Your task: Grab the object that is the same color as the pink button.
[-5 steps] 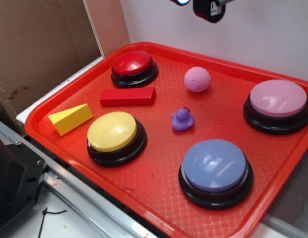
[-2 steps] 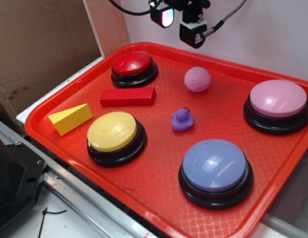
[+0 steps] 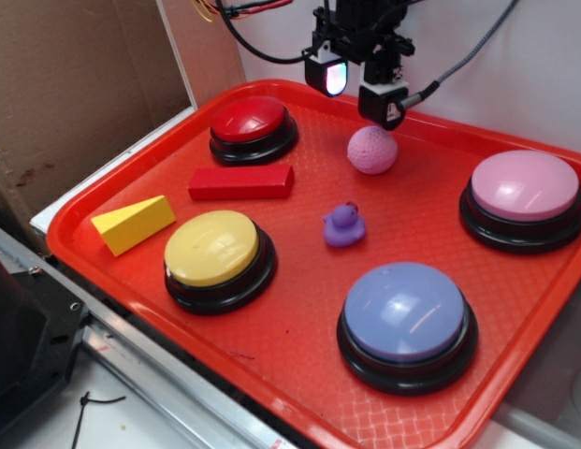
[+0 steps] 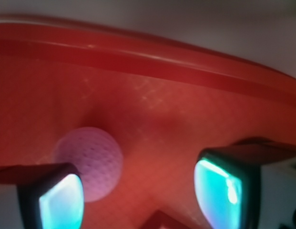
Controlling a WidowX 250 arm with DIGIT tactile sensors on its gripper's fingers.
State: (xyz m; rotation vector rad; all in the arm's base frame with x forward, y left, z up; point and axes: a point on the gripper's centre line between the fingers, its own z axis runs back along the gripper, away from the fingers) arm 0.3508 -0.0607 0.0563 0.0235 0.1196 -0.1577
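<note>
Hovering gripper (image 3: 357,92) open, above pink ball (image 3: 372,150)

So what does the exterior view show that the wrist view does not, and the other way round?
Only the exterior view shows the pink button, the red button, the yellow button, the lavender-blue button, the purple duck and two blocks. Only the wrist view shows close up that the pink ball sits off-centre, near one glowing finger. Both show the open hand, the ball and the red tray.
</note>
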